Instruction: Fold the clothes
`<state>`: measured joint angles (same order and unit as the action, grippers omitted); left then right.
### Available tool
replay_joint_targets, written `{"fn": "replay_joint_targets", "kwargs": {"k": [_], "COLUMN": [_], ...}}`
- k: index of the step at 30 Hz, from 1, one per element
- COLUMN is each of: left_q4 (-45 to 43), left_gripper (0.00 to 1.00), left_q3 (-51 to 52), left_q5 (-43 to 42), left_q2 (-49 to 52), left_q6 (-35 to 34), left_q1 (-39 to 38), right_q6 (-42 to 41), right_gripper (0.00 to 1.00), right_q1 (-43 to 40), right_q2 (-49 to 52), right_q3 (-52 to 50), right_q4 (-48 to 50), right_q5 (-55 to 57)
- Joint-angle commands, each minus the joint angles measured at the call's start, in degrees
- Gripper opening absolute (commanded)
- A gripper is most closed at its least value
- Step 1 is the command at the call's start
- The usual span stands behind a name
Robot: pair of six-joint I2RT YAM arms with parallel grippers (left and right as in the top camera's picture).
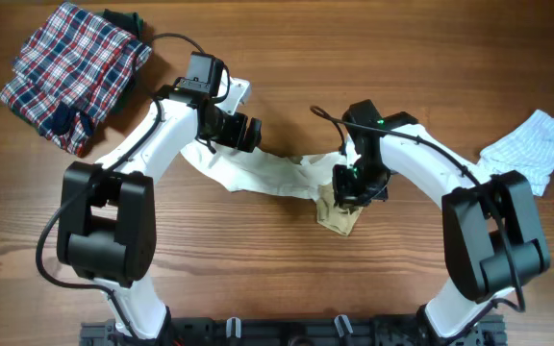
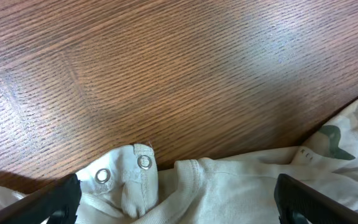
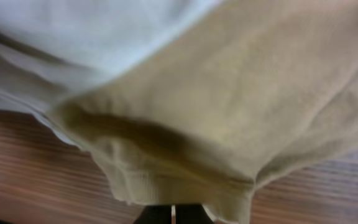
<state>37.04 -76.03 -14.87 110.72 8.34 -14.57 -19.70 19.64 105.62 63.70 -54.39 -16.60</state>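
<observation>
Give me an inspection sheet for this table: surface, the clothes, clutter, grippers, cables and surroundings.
Surface: wooden table, bare wood.
Job's things: cream-white top stretched between the arms; pale blue striped garment crumpled at right.
Clutter: plaid cloth bundle at far left.
Grippers: left gripper open over the top's snap edge; right gripper shut on the top's tan sleeve.
Cables: black cable loops by the left wrist.
Surroundings: dark rail at near edge.

White-shelled left arm [image 1: 152,144] and right arm [image 1: 431,159] carry bulky black joint housings [image 1: 104,221] and thin black cables [image 1: 176,38]; left gripper [image 2: 180,200] has 2 black fingers [image 2: 51,202].
</observation>
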Motion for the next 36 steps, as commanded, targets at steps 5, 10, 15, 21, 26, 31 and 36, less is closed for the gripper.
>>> {"fn": "replay_joint_targets", "kwargs": {"k": [5, 10, 15, 21, 26, 31, 36], "left_q4": [0.2, 0.2, 0.2, 0.2, 0.2, 0.1, -0.2], "left_gripper": [1.0, 1.0, 1.0, 1.0, 1.0, 1.0, 1.0], "left_q3": [0.3, 0.3, 0.3, 0.3, 0.3, 0.3, 0.3], "left_q5": [0.4, 0.4, 0.4, 0.4, 0.4, 0.4, 0.4], "left_q2": [-1.6, -1.6, -1.6, -1.6, -1.6, -1.6, -1.6], "left_q6": [0.3, 0.2, 0.2, 0.2, 0.3, 0.3, 0.3], "left_q1": [0.3, 0.3, 0.3, 0.3, 0.3, 0.3, 0.3], "right_q6": [-4.9, -5.0, -4.8, -4.8, -4.9, -4.4, -4.2], "right_gripper": [0.04, 0.04, 0.04, 0.04, 0.04, 0.04, 0.04], "right_q1": [0.4, 0.4, 0.4, 0.4, 0.4, 0.4, 1.2], "right_q2": [-13.4, -16.1, -7.5, 1.9, 2.7, 2.7, 2.7], "right_q3": [0.8, 0.7, 0.4, 0.4, 0.4, 0.4, 0.4], "right_q4": [1.2, 8.8, 10.1, 11.3, 9.5, 4.8, -0.3], "right_q5": [-1.2, 6.3, 9.7, 9.6, 7.4, 0.9, -0.4]}}
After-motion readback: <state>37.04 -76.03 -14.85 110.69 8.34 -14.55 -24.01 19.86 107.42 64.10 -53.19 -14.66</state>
